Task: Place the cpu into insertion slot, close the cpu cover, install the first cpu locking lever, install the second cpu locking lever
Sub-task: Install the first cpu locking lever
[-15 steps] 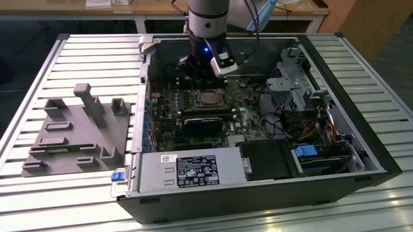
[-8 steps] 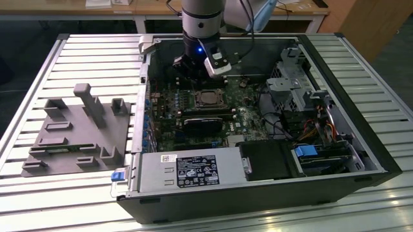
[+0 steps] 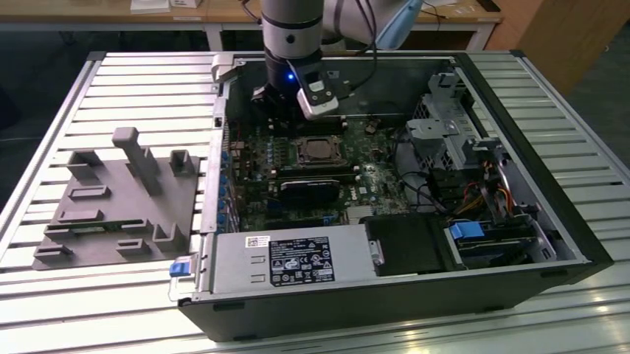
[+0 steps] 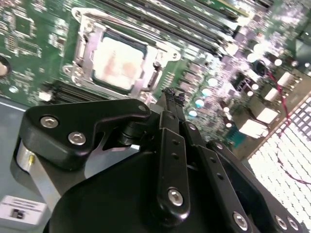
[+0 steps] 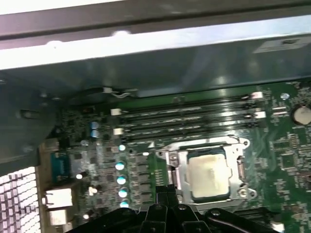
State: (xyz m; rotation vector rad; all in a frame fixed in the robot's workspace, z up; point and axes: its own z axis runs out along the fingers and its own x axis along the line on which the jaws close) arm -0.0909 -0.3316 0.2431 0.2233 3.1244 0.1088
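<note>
My gripper (image 4: 172, 93) is hovering just beside the cpu (image 4: 118, 63), jaws pressed together and gripping nothing. The cpu is sitting in the insertion slot (image 4: 75, 73) under the cpu cover (image 4: 85, 46). I judge I am risking a fingertip catching the cover's edge or scraping the board.

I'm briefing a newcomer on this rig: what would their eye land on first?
The open computer case on the slatted table, with the arm reaching into it in the exterior view. In the second wrist view, the pale cpu sits framed by the cpu cover, with the gripper close beside it.
</note>
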